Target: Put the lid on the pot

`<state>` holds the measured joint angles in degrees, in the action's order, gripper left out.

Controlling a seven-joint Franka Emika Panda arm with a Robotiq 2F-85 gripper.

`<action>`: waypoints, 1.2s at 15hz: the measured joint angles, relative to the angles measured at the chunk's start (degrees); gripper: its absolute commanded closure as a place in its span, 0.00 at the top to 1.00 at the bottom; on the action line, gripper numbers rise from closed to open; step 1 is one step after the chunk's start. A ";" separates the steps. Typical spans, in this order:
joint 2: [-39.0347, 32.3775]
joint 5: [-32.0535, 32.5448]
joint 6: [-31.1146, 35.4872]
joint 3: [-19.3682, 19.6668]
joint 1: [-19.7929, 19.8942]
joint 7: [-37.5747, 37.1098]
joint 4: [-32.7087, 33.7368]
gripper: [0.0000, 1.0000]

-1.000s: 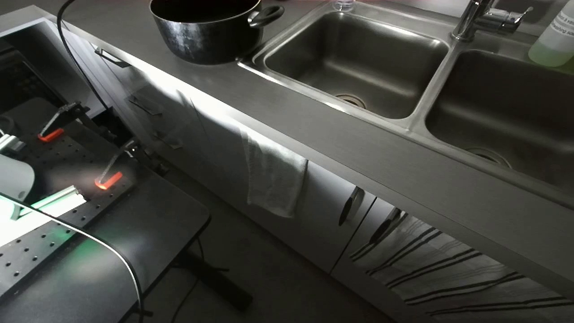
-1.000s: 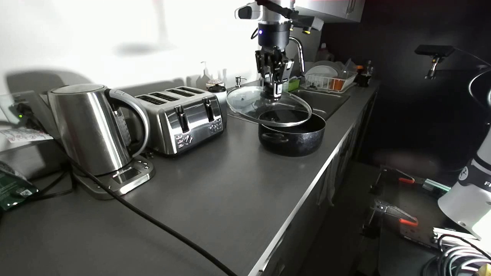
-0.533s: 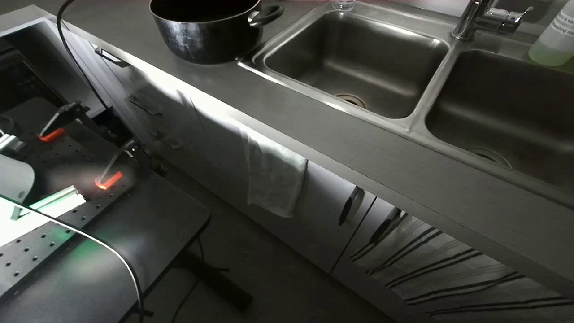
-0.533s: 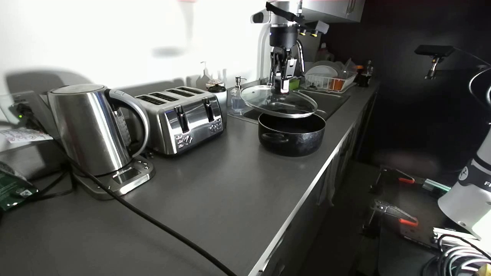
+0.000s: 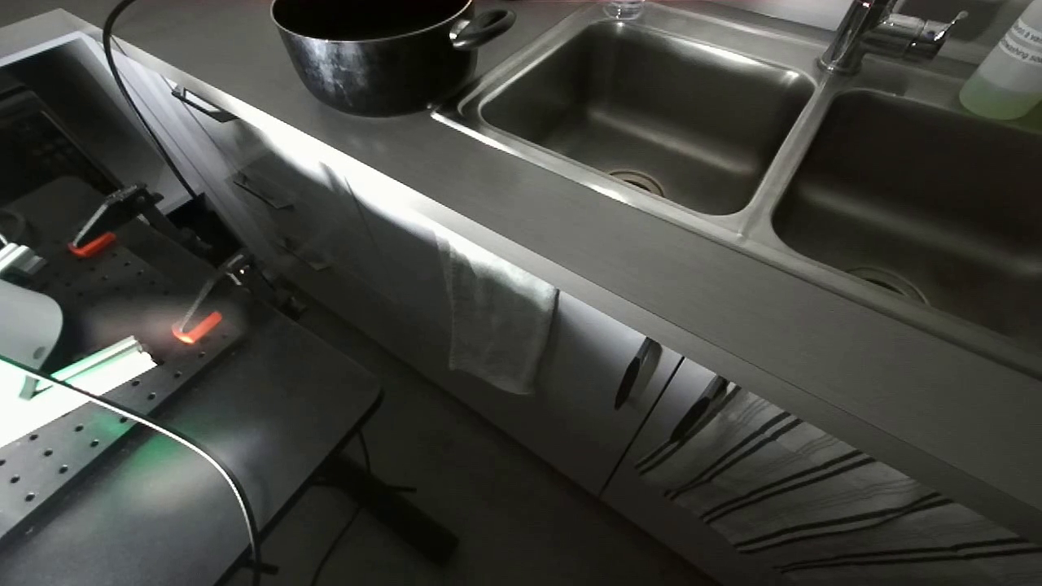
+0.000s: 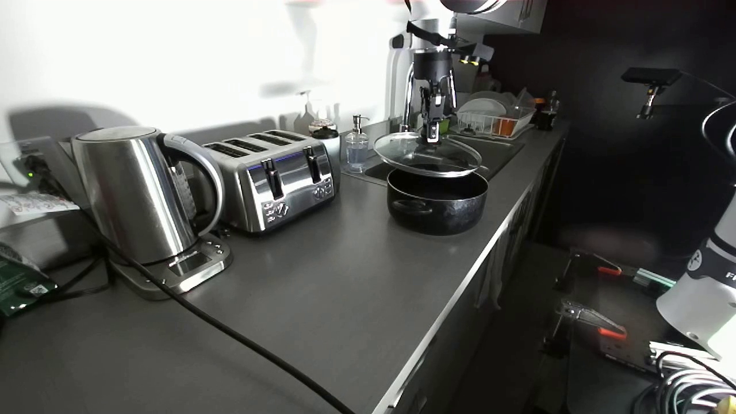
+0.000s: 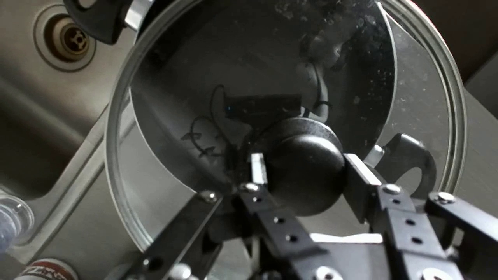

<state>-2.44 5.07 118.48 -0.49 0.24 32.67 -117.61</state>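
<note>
Lid (image 6: 426, 160) and gripper (image 6: 432, 132) have both shifted away from the toaster (image 6: 296, 184) since the earlier frame, and the lid now hangs above the pot (image 6: 438, 214). Fingers (image 7: 362, 169) clasp its dark knob (image 7: 305, 182) from both sides. Lid is tilted, low side toward the front edge of the counter (image 6: 310, 299); whether it touches the pot's rim cannot be confirmed from these angles. Recommended: level it, centre it on the rim (the wrist view suggests an overhang to one side), lower straight, release only once seated all round. Counter edge and sink (image 5: 700, 114) lie near the pot, so sideways corrections should be small; more room appears upward and toward the kettle (image 6: 129, 192).
</note>
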 measured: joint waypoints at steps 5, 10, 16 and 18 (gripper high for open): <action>-2.43 -0.73 -0.20 0.44 1.15 -2.42 0.67 0.26; -4.17 -2.03 -0.33 0.50 1.99 -3.35 0.95 0.26; -5.67 -3.24 -0.41 0.55 2.94 -3.49 1.09 0.26; -5.96 -3.39 -0.43 0.56 3.11 -3.50 1.09 0.26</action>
<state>-8.40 1.68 118.05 0.07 3.35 29.18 -116.51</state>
